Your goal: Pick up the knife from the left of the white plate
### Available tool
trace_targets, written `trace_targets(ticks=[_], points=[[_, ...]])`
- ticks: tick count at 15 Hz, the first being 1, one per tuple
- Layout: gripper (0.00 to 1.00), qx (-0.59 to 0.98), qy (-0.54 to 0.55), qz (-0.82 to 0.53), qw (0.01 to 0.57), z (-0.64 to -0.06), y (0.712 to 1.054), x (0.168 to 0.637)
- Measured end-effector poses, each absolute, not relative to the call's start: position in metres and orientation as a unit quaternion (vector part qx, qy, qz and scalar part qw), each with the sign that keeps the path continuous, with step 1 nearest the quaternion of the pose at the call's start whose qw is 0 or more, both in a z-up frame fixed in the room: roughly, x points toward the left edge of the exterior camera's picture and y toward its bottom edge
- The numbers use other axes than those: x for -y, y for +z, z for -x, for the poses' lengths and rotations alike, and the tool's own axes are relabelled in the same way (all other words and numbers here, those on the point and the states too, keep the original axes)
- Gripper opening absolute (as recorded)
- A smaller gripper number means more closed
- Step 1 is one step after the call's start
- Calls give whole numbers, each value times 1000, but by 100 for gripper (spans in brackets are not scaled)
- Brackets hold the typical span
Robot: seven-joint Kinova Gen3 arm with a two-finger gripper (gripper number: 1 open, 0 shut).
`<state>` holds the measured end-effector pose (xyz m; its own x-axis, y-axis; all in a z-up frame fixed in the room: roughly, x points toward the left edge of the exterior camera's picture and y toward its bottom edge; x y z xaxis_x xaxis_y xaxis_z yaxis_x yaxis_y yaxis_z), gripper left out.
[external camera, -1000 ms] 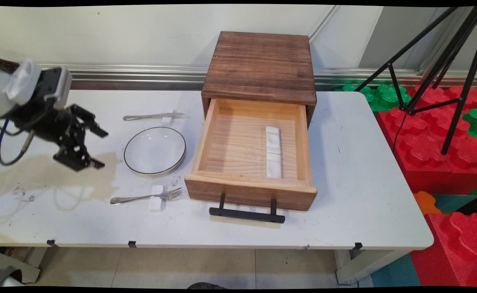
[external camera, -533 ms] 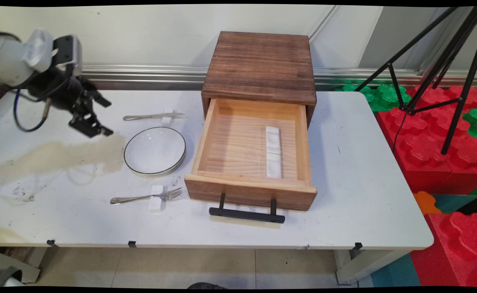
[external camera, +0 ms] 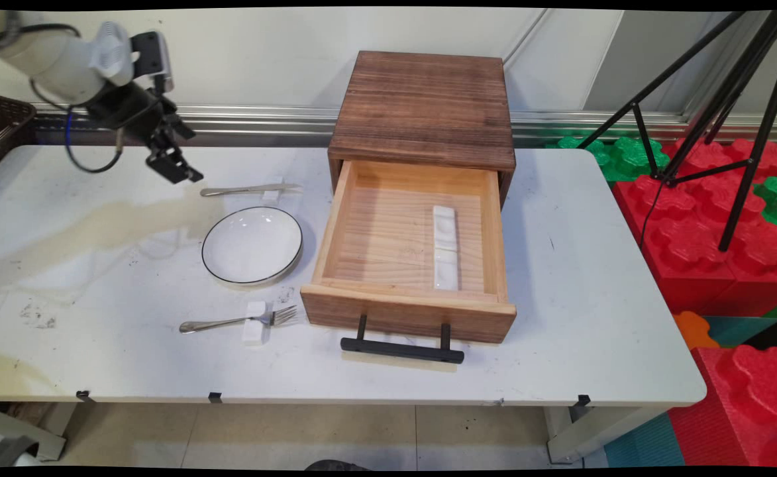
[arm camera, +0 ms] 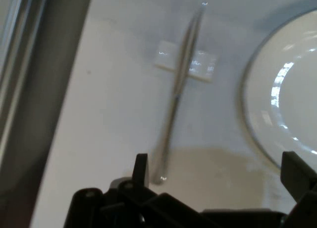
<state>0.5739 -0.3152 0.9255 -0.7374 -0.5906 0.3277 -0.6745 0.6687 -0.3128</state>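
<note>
Overhead, the gripper point(external camera: 177, 154) hangs with fingers spread and nothing between them, high above the table, short of the knife's point(arm camera: 176, 91) handle end. Nothing moved yet: knife on its white rest point(external camera: 271, 194), plate point(external camera: 252, 245) beside, fork point(external camera: 239, 321) nearer, drawer point(external camera: 409, 248) open. Bare table point(external camera: 83, 199) left; wall rail point(arm camera: 29, 89) close behind

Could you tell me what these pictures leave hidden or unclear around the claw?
- Utensil on its white rest: blurred in the hand view, small in the main view, so the knife's fine detail is unclear.
- Plate: cut off by the hand view's right edge.
- Cabinet interior: hidden behind the open drawer, main view.
</note>
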Motion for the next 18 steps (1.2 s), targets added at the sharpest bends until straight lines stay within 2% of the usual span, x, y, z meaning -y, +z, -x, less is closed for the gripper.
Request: trace_targets(ticks=[7,18], points=[[100,925,189,-323,63,-593,894,396],[100,953,128,-269,60,-600,843,458]])
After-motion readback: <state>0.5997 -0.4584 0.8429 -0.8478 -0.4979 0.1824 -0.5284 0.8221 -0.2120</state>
